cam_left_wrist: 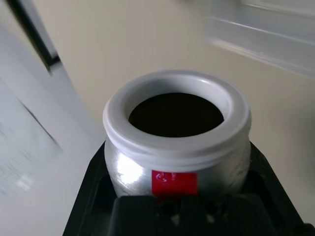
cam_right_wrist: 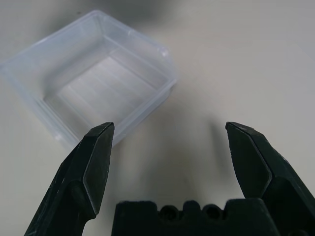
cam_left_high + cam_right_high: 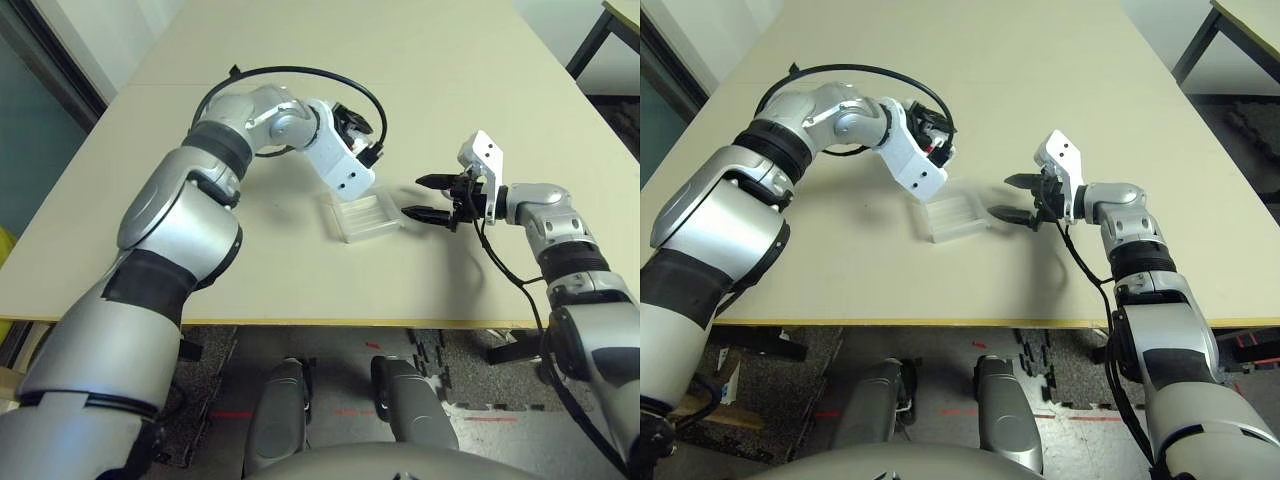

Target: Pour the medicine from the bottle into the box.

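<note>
Left wrist view looks straight into the bottle (image 1: pixel 177 142): a silver-grey cylinder with a red mark on its side and a wide white rim around a dark mouth, no cap on it. The left claw (image 1: pixel 172 206) is closed tight on the bottle's body, its black fingers pressed against both sides. Whether any medicine sits inside the dark opening cannot be told. A clear wall of the box (image 1: pixel 266 34) shows beyond the bottle's mouth.

From the head camera, the left arm bends in over the beige table (image 3: pixel 300 40), its white wrist housing tilted down just above the far left corner of the box (image 3: pixel 362 215). The box lies flat on the table between the 2 arms, a shallow clear tray with rounded corners, and looks empty.

The right claw (image 3: pixel 428 197) hangs just beside the box's right edge, apart from it, with its 2 black fingers spread wide and nothing between them. In the right wrist view the fingertips (image 2: pixel 98 142) frame bare table, the box (image 2: pixel 93 78) lying just past them.
</note>
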Controlling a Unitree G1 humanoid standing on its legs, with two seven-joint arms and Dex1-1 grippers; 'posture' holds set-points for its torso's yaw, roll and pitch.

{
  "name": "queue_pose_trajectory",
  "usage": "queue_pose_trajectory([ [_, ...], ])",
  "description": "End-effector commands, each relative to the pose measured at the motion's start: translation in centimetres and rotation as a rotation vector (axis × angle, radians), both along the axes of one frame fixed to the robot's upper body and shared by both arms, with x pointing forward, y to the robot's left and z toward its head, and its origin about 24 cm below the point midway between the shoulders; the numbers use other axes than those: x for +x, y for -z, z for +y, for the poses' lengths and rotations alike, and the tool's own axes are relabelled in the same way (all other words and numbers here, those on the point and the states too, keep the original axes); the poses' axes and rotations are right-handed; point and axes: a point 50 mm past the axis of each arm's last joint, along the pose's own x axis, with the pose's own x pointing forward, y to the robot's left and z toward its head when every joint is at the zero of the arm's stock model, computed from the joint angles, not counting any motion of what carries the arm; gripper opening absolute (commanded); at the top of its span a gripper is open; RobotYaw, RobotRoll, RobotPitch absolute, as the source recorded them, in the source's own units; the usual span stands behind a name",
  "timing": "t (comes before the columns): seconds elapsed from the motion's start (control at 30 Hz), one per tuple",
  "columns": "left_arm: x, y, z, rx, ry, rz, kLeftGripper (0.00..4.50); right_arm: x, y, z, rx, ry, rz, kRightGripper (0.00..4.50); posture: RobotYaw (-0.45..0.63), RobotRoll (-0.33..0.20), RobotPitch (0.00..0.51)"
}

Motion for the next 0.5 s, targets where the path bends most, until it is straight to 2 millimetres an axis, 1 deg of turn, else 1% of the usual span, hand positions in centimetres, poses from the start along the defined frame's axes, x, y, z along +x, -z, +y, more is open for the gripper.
queue_pose_trajectory([
  [0.03,0.4,0.8,0.3,0.229,0.058,-0.115,2.68,0.0,-0.2,-0.2,0.039,0.021,0.000,4.50,-0.15,0.000,0.143],
  [0.1,0.4,0.9,0.0,0.306,0.107,-0.171,2.68,0.0,-0.2,-0.2,0.049,0.029,0.000,4.50,-0.16,0.000,0.143],
  [0.23,0.6,0.8,-0.5,0.321,0.119,-0.221,2.68,-0.1,-0.1,-0.3,0.074,0.048,-0.001,4.50,-0.18,0.000,0.140],
  [0.43,0.8,1.2,-0.9,0.284,0.122,-0.243,2.68,-0.1,-0.2,-0.2,0.089,0.064,-0.002,4.50,-0.18,0.000,0.135],
  [0.47,0.7,1.2,-1.0,0.264,0.114,-0.232,2.68,-0.1,-0.2,-0.2,0.090,0.067,-0.002,4.50,-0.18,0.000,0.135],
  [0.5,0.7,1.1,-1.1,0.204,0.077,-0.203,2.68,-0.1,-0.2,-0.1,0.092,0.069,-0.001,4.50,-0.18,0.000,0.135],
])
